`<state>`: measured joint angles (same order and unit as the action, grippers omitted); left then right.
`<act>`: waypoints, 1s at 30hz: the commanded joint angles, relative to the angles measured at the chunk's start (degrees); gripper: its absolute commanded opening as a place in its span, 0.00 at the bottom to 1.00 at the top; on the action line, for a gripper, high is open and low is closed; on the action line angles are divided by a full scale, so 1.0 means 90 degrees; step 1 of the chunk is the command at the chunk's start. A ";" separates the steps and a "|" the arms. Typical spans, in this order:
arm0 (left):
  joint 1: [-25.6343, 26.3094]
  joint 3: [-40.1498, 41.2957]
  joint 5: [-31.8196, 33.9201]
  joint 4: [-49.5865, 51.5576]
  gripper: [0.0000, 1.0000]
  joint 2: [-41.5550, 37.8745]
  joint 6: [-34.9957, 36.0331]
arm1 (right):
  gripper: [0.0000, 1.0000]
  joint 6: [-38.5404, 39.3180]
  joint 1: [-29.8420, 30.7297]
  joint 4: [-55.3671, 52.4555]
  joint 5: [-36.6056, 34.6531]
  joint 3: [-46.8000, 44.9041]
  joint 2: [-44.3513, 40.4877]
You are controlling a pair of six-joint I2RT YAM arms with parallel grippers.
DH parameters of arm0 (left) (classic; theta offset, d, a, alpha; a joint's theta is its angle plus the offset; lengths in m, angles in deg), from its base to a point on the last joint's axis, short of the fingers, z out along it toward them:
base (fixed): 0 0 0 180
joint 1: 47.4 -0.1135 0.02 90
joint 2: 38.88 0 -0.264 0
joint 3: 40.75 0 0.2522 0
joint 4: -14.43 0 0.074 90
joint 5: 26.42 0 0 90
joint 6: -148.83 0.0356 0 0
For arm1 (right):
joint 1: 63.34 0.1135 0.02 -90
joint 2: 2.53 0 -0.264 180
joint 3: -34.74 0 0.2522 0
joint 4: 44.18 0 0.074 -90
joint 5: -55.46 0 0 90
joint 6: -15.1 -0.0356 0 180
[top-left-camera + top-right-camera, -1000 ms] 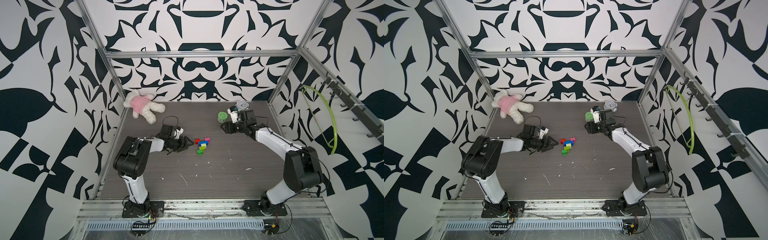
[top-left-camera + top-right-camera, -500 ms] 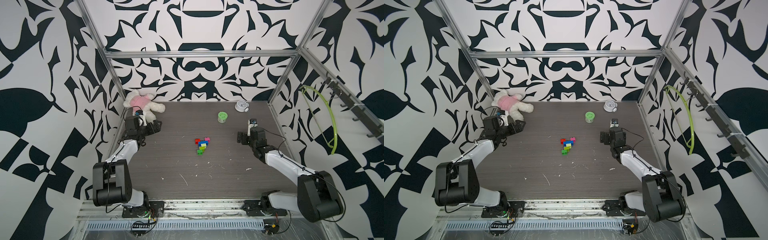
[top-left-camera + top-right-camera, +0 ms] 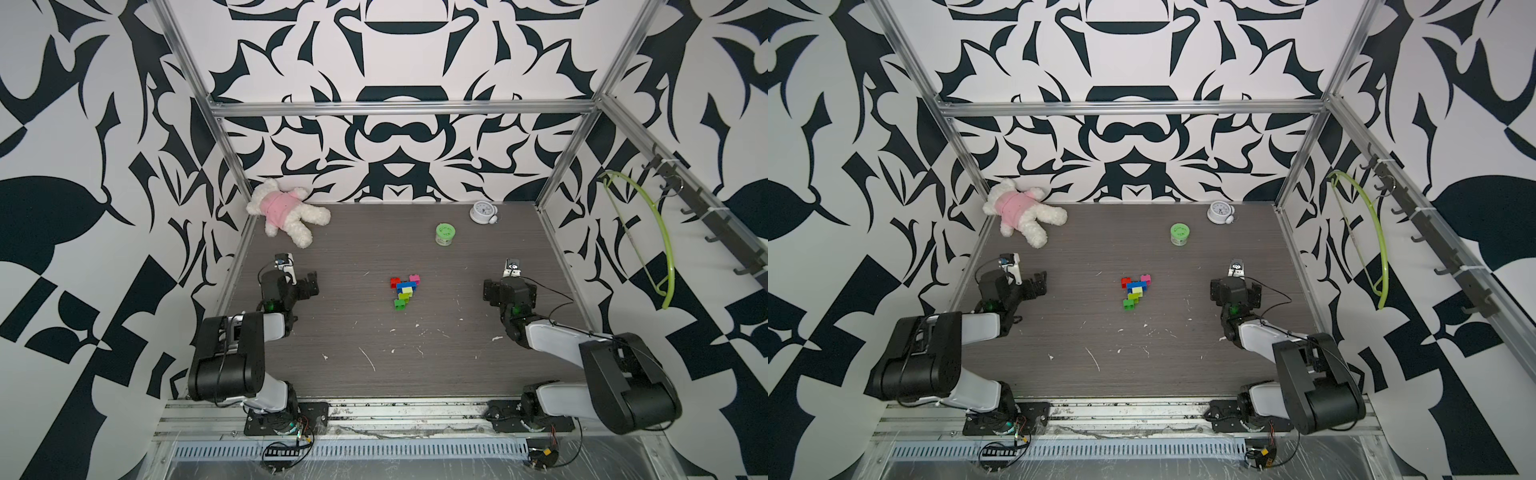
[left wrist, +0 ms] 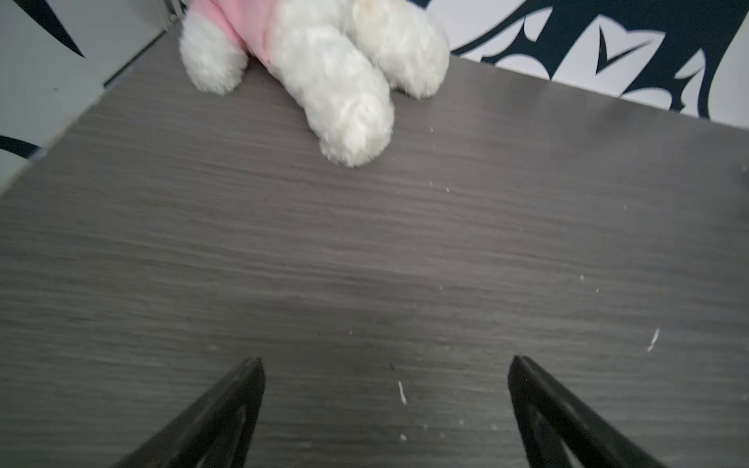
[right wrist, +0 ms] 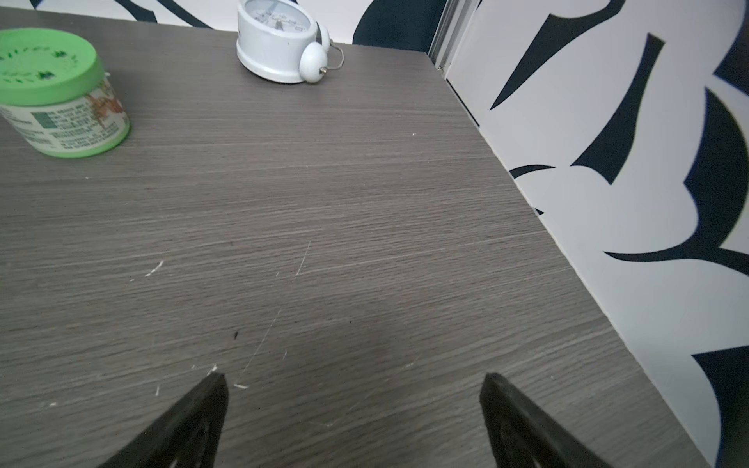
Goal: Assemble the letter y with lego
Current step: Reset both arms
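A fluffy white toy (image 3: 286, 212) in a pink top lies in the far left corner of the desk (image 3: 374, 357). Near it, by the left edge, is the left arm (image 3: 270, 324). The left jaws are spread wide with only bare desk between them.

In the middle of the desk lies the letter y (image 3: 404, 289), well apart from both arms. It has a red and a pink brick at the far end, a blue bar next, then lime and green bricks toward the near edge.

Further right and back stand a green tub (image 3: 445, 233) and a white clock (image 3: 482, 212). The right arm (image 3: 552, 338) is by the right edge. The right jaws are spread wide too, with nothing in them.
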<state>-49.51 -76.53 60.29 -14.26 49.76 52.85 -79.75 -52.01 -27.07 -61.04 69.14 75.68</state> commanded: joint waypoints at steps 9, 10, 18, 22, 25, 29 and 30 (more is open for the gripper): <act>0.0254 -0.0040 0.0522 -0.0790 0.99 0.0019 0.0362 | 1.00 0.0746 -0.0116 0.2230 0.0708 0.0018 0.0973; 0.0253 -0.0024 0.0514 -0.0815 0.99 0.0015 0.0370 | 1.00 0.0592 -0.0345 0.2460 0.1221 -0.0145 0.1089; 0.0244 -0.0017 0.0512 -0.0790 0.99 -0.0009 0.0353 | 0.99 0.0585 -0.0639 0.2352 0.1874 -0.0022 0.1201; 0.0239 -0.0019 0.0493 -0.0764 0.99 -0.0023 0.0362 | 0.99 0.0587 -0.0635 0.2330 0.1870 -0.0035 0.1173; 0.0244 -0.0026 0.0495 -0.0762 0.99 -0.0016 0.0362 | 0.99 0.0577 -0.0635 0.2366 0.1844 -0.0048 0.1185; 0.0240 -0.0034 0.0493 -0.0761 0.99 -0.0022 0.0363 | 0.99 0.0572 -0.0637 0.2369 0.1831 -0.0048 0.1176; 0.0244 -0.0033 0.0497 -0.0753 0.99 -0.0023 0.0367 | 0.99 0.0577 -0.0643 0.2370 0.1833 -0.0048 0.1173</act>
<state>-47.13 -76.36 64.66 -20.43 50.46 55.69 -74.30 -57.74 -8.32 -44.78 68.46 87.20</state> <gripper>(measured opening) 0.989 0.993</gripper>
